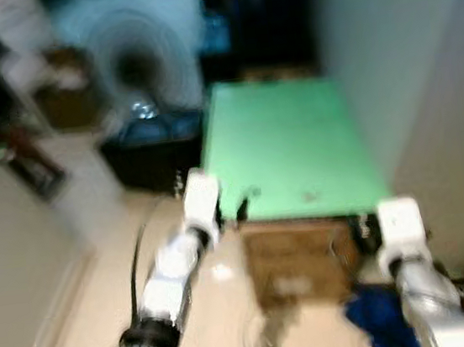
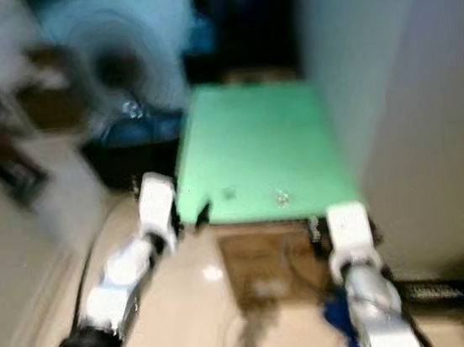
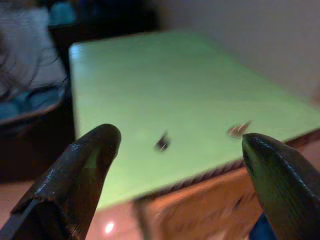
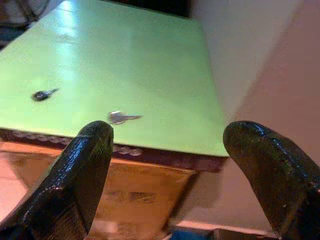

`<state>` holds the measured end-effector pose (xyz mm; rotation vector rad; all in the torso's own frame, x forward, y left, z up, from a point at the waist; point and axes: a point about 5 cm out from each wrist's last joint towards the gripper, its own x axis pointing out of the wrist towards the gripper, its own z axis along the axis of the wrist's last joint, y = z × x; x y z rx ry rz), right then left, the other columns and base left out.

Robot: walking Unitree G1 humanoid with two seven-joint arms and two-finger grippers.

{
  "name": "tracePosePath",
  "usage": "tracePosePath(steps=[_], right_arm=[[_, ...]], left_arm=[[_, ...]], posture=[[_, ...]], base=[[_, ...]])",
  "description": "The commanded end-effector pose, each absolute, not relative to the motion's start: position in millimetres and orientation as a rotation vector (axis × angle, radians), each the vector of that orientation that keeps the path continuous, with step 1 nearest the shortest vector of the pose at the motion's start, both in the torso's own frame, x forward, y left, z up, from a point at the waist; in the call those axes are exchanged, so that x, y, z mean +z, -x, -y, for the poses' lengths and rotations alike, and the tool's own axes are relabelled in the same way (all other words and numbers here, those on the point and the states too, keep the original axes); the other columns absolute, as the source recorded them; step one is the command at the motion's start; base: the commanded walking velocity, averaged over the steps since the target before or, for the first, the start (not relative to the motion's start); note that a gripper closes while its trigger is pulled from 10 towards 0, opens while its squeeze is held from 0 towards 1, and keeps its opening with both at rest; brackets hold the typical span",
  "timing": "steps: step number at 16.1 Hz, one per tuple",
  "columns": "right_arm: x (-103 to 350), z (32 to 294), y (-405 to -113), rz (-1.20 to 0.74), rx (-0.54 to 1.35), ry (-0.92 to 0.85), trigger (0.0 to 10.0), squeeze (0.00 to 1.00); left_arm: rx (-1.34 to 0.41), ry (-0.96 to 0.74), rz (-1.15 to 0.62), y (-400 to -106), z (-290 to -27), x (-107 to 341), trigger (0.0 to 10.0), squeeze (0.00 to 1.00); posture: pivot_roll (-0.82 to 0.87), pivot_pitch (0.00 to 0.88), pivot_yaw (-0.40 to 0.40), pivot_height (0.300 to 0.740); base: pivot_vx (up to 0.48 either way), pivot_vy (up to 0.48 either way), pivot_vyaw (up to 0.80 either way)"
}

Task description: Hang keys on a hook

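Both claws are spread apart and hold nothing. Seen from the head, the left claw (image 3: pixel 180 150) sits at the end of its silver arm (image 1: pixel 166 292), close to the near left corner of a green table (image 1: pixel 295 132). The right claw (image 4: pixel 167 150) is at the near right corner, on its own arm (image 2: pixel 369 292). In each wrist view the black fingers (image 3: pixel 80 170) stand wide, with the tabletop showing between them.

Two keys lie flat on the green top, near its front edge and apart from each other. One is a silver key (image 4: pixel 121 117), closer to the front edge and to the right claw. The other is a dark-headed key (image 4: pixel 44 94), further to the left. From the left wrist they show as a dark speck and a pale one on the green. Neither claw touches either key.

Under the table's front edge is a brown cardboard box (image 1: pixel 298 263). A pale wall (image 2: pixel 408 92) runs along the table's right side. Left of the table sits a dark bin (image 1: pixel 153 153), with a round pale-blue fan (image 1: pixel 138 62) behind it, all blurred. Something blue (image 1: pixel 381 316) lies on the floor by the right arm; what it is cannot be told. The floor (image 1: pixel 217 328) is light and glossy.
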<state>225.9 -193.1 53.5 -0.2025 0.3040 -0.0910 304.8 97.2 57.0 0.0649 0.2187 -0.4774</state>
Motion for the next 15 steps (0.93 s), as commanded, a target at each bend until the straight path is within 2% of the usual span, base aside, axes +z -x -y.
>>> tracePosePath(steps=[1,6,9,13,15], right_arm=[[55.5,184.8,-229.1,-0.287,-0.076,0.192,10.0,0.00],[51.8,176.5,-231.1,-0.290,-0.059,0.184,10.0,0.00],[50.1,173.5,-231.4,-0.290,-0.053,0.183,10.0,0.00],[51.8,171.3,-230.6,-0.277,-0.062,0.186,10.0,0.00],[58.4,164.1,-229.7,-0.242,-0.086,0.193,10.0,0.00]], left_arm=[[-0.473,-0.097,-0.195,-311.2,-102.4,65.3,10.0,0.00],[-0.481,-0.108,-0.189,-311.4,-103.3,67.0,10.0,0.00],[-0.514,-0.131,-0.185,-308.5,-100.2,65.9,10.0,0.00],[-0.552,-0.145,-0.183,-306.3,-95.6,66.2,10.0,0.00],[-0.643,-0.162,-0.190,-306.6,-85.2,67.1,10.0,0.00]], posture=[[-0.29,0.000,0.074,0.740],[-0.28,0.000,0.084,0.740],[-0.28,0.000,0.091,0.740],[-0.29,0.000,0.109,0.740],[-0.30,0.000,0.138,0.740]], base=[[0.450,0.000,0.00],[0.449,0.000,0.00],[0.339,-0.327,0.00],[0.000,-0.420,0.00],[0.000,0.000,0.00]])
